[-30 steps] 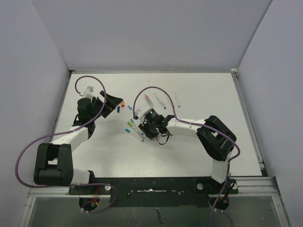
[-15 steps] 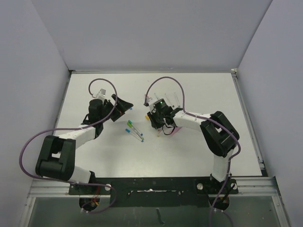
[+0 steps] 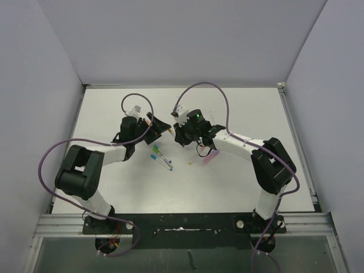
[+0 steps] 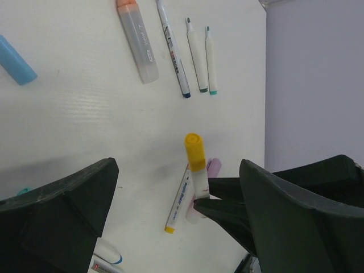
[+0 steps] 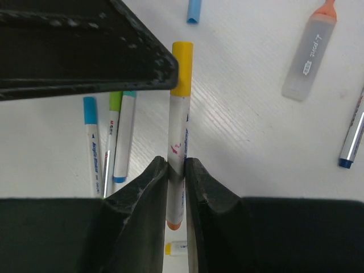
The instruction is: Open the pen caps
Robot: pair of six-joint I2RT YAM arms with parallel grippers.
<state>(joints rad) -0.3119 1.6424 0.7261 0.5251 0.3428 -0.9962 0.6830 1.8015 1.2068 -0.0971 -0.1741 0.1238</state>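
My right gripper (image 5: 177, 165) is shut on a thin white pen (image 5: 177, 133) and holds it above the table. The pen's yellow cap (image 5: 182, 68) points toward my left gripper. My left gripper (image 4: 179, 168) is open, and the yellow cap (image 4: 195, 152) stands just in front of the gap between its jaws, touching neither. In the top view the two grippers meet mid-table, left gripper (image 3: 161, 129) facing right gripper (image 3: 177, 132). Three capped pens lie side by side below, with a blue cap (image 5: 90, 109), a green cap (image 5: 116, 101) and a teal cap (image 5: 129, 94).
An orange-capped grey highlighter (image 4: 139, 45) and three uncapped pens (image 4: 196, 57) lie at the back. A loose blue cap (image 4: 17, 60) lies to the left. A yellow-ended pen (image 4: 179, 202) and a purple piece (image 4: 214, 166) lie under the held pen. The three capped pens (image 3: 161, 157) lie nearer the front.
My right gripper closed on the yellow-capped pen, lifted it and carried it back. My left arm swung right to face it, and its jaws have narrowed a little.
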